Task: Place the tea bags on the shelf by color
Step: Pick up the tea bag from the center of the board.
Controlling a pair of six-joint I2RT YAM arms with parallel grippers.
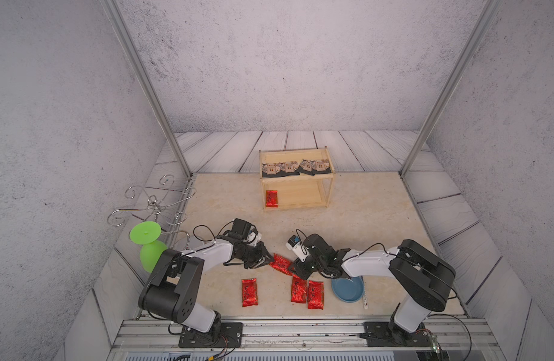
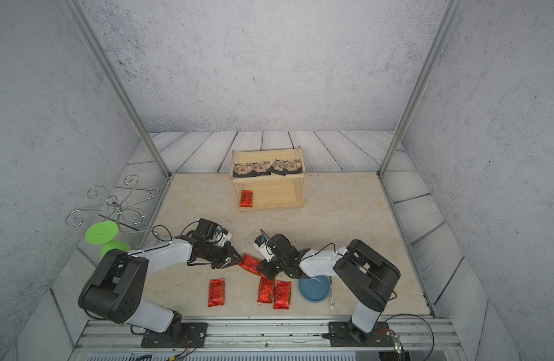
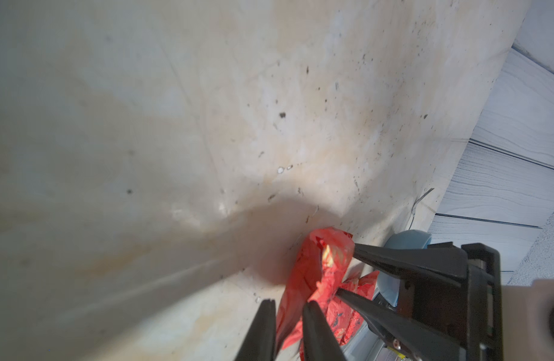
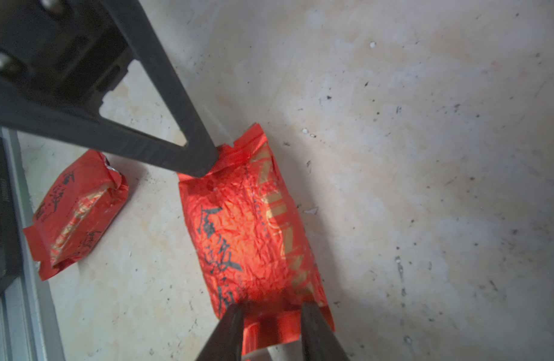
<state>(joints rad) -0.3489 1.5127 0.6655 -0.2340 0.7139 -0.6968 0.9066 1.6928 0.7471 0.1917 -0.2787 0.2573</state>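
One red tea bag (image 1: 281, 264) (image 4: 253, 234) hangs between both grippers over the middle of the table. My left gripper (image 1: 269, 258) (image 3: 289, 304) is shut on one end of it. My right gripper (image 1: 295, 269) (image 4: 272, 309) is shut on the opposite end. Three more red tea bags (image 1: 249, 292) (image 1: 298, 290) (image 1: 315, 295) lie flat near the front edge. The pale wooden shelf (image 1: 330, 179) stands at the back. Several black tea bags (image 1: 296, 167) line its top tier, and one red tea bag (image 1: 272, 198) lies at the left of its lower tier.
A blue plate (image 1: 347, 289) sits under my right forearm, with a white stick (image 1: 365, 295) beside it. A green goblet (image 1: 147, 243) standing upside down and a wire stand (image 1: 153, 203) are at the left edge. Metal frame posts rise at the back corners.
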